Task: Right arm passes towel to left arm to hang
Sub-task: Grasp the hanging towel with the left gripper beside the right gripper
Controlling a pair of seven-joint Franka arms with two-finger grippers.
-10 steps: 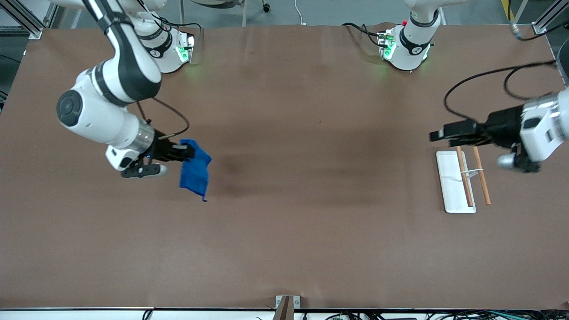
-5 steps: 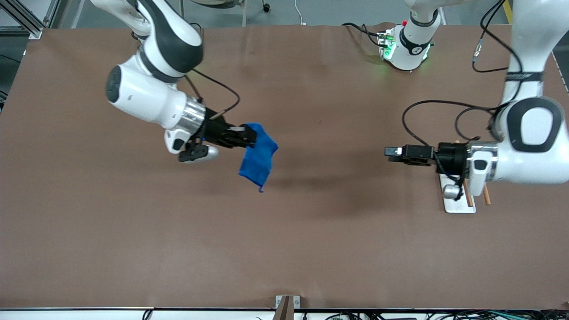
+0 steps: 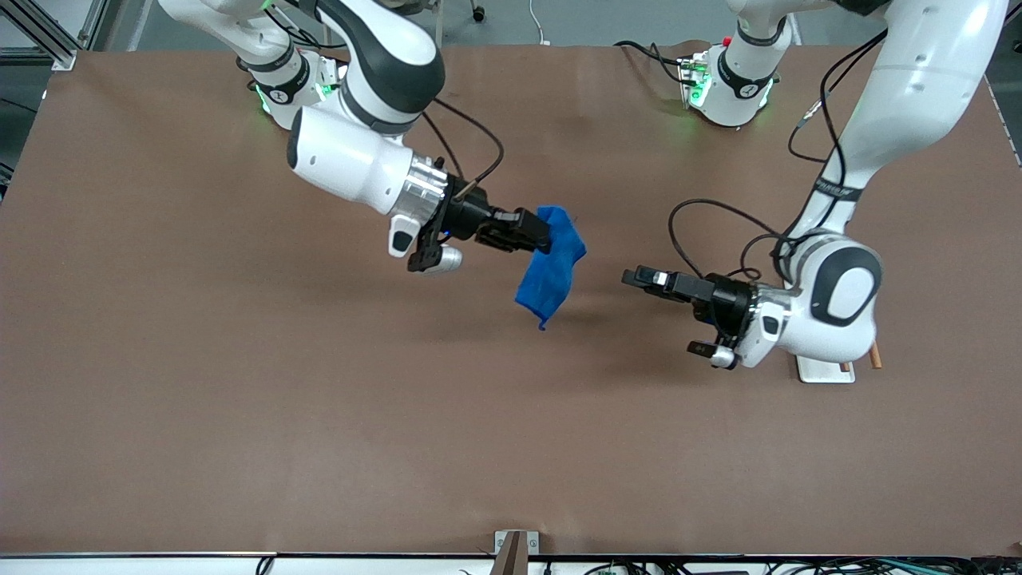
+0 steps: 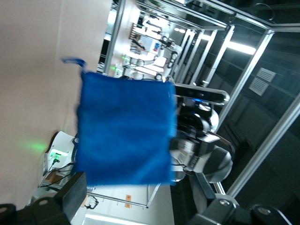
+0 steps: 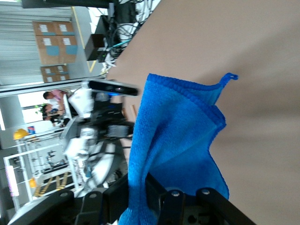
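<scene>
Front view: the right arm (image 3: pixel 351 160) reaches level over mid-table, its right gripper (image 3: pixel 536 235) clamped on the top edge of the towel (image 3: pixel 552 267), which hangs clear of the table (image 3: pixel 239 399). The left arm (image 3: pixel 830 303) points its left gripper (image 3: pixel 639 278) at the towel, apart from it; its fingers are wide open.

Left wrist view: the towel fills the centre.

Right wrist view: the loose thread (image 5: pixel 229 77) shows at one corner.

A wide brown table (image 3: pixel 239 415) carries both arms' bases along the edge farthest from the front camera. Toward the left arm's end lies a flat white tray (image 3: pixel 816 369), mostly hidden under that arm, with a thin wooden stick (image 3: pixel 876 355) showing just beside it.
</scene>
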